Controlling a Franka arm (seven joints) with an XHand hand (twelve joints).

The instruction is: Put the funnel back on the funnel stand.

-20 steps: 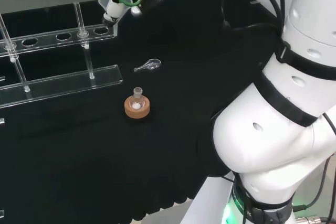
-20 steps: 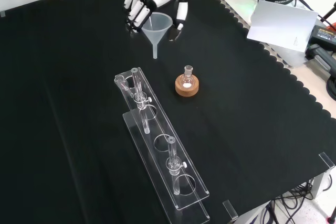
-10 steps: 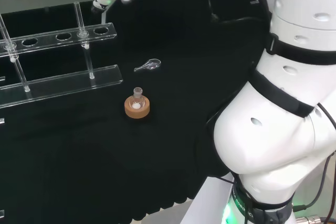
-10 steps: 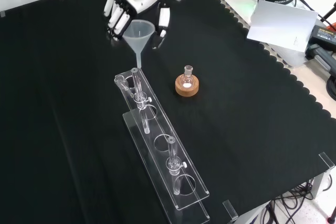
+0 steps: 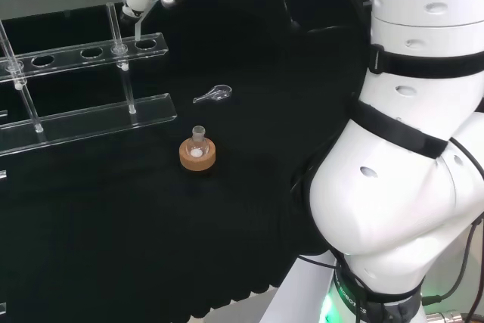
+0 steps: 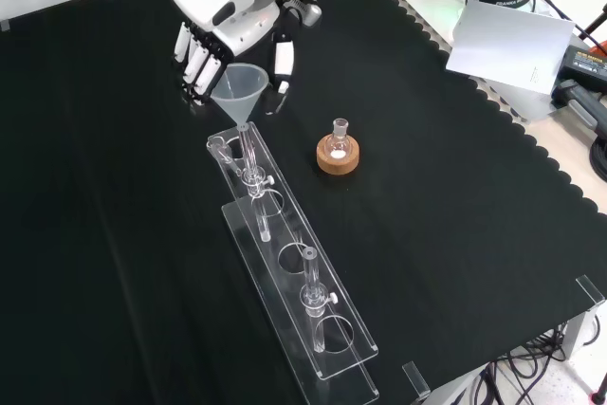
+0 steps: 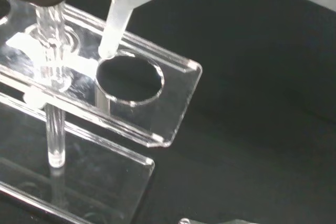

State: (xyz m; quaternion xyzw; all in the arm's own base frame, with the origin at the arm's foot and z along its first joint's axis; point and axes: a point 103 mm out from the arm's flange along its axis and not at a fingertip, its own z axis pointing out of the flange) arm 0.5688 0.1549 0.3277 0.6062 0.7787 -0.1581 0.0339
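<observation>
The hand [image 6: 232, 21], fingers curled around the funnel [image 6: 238, 89], has carried it from beside the rack [image 6: 294, 277] to just over the rack's end hole, ready to lower.

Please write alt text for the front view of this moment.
The hand holds a clear funnel with its spout just above the end hole of the clear funnel stand. To the right, a small flask sits in a cork ring on black cloth.
</observation>
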